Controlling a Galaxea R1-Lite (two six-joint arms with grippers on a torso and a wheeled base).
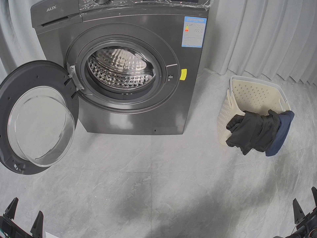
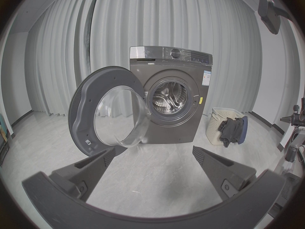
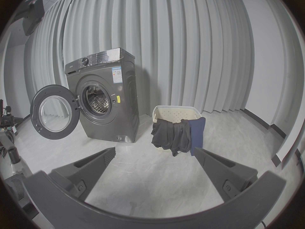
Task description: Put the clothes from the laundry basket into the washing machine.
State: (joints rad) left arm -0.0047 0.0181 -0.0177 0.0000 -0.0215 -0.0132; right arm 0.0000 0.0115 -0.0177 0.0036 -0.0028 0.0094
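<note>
Head view: a grey front-loading washing machine (image 1: 132, 123) stands with its round glass-windowed door (image 1: 36, 116) swung fully open to the robot's left. No clothing shows in its perforated steel drum (image 1: 119, 66). To the machine's right, on the pale grey tiled floor (image 1: 158, 182), sits a cream perforated plastic laundry basket (image 1: 254, 93). A crumpled black garment (image 1: 254, 131) and a dark blue garment (image 1: 280, 133) beside it are draped over the near rim and hang down outside. The part of the basket's inside that is visible looks bare.

The left gripper (image 1: 26, 209) and right gripper (image 1: 304, 195) sit low at the near edge, well apart from the basket, jaws spread wide and holding nothing. No garment has reached the drum yet.

The two garments overlap, so a grasp on the black one could drag the blue one along and drop it on the floor. The basket looks light, and a pull across its rim may tip or slide it. A trailing sleeve could snag on the door or the drum's lip during loading. The open door stands in the left arm's likely path.
</note>
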